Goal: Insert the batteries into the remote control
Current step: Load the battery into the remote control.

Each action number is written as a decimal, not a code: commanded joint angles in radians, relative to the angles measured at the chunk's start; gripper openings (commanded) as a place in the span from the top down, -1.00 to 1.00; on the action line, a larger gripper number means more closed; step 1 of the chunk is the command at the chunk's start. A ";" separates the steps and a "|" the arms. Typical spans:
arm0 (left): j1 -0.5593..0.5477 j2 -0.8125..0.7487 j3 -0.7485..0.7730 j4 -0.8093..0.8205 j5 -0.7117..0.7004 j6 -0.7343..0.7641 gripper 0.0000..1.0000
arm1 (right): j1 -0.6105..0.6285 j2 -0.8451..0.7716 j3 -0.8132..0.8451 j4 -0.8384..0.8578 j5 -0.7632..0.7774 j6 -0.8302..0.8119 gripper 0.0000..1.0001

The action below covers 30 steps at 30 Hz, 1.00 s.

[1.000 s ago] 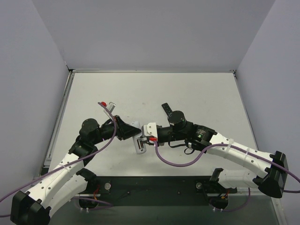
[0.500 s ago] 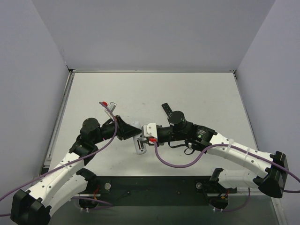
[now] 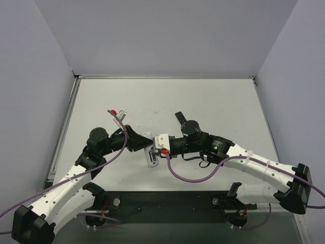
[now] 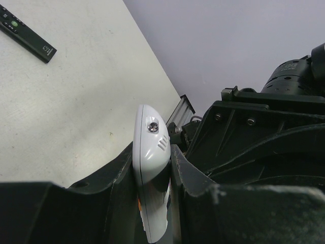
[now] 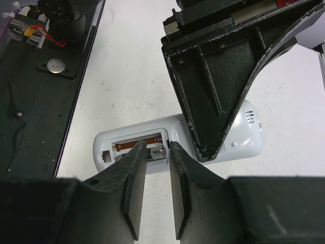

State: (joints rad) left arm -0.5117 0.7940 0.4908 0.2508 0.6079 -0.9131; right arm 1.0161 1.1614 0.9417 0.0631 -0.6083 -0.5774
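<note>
Top external: both arms meet above the table (image 3: 213,96), white remote (image 3: 151,160) between them, black remote (image 3: 179,117) just behind.
Left wrist: left gripper (image 4: 152,168) clamps white remote (image 4: 149,133) on edge, off the table.
Right wrist: right gripper (image 5: 157,150) narrow, tips at 1 battery (image 5: 159,152) in the remote's (image 5: 238,137) open bay; 1 orange-ended cell (image 5: 138,143) lies beside it.
</note>
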 commanded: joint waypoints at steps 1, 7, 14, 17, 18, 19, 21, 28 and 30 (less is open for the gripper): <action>-0.007 -0.006 0.057 0.045 0.016 0.000 1.00 | 0.007 0.012 0.043 0.038 -0.031 -0.015 0.58; -0.007 -0.007 0.058 0.038 0.013 0.003 1.00 | 0.009 0.020 0.048 0.024 -0.041 -0.015 0.64; -0.007 -0.026 0.051 0.036 -0.008 -0.009 1.00 | 0.009 0.020 0.029 0.015 -0.031 -0.018 0.73; -0.005 -0.032 0.048 0.048 -0.016 -0.026 1.00 | 0.009 0.020 0.025 0.009 -0.031 -0.018 0.76; -0.007 -0.033 0.046 0.054 -0.016 -0.032 1.00 | 0.009 0.020 0.022 0.007 -0.031 -0.019 0.76; -0.005 -0.033 0.045 0.070 -0.016 -0.036 1.00 | 0.007 0.020 0.020 0.003 -0.033 -0.021 0.77; -0.005 -0.035 0.040 0.085 -0.016 -0.053 1.00 | 0.007 0.020 0.019 -0.002 -0.034 -0.022 0.79; -0.005 -0.039 0.045 0.129 -0.014 -0.084 1.00 | 0.009 0.023 0.016 -0.032 -0.031 -0.038 0.85; -0.004 -0.044 0.048 0.142 -0.017 -0.095 1.00 | 0.007 0.026 0.012 -0.037 -0.024 -0.042 0.86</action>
State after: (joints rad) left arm -0.5152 0.7799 0.4911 0.2516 0.5922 -0.9577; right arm 1.0161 1.1763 0.9504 0.0589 -0.6098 -0.5972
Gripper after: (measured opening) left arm 0.339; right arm 0.074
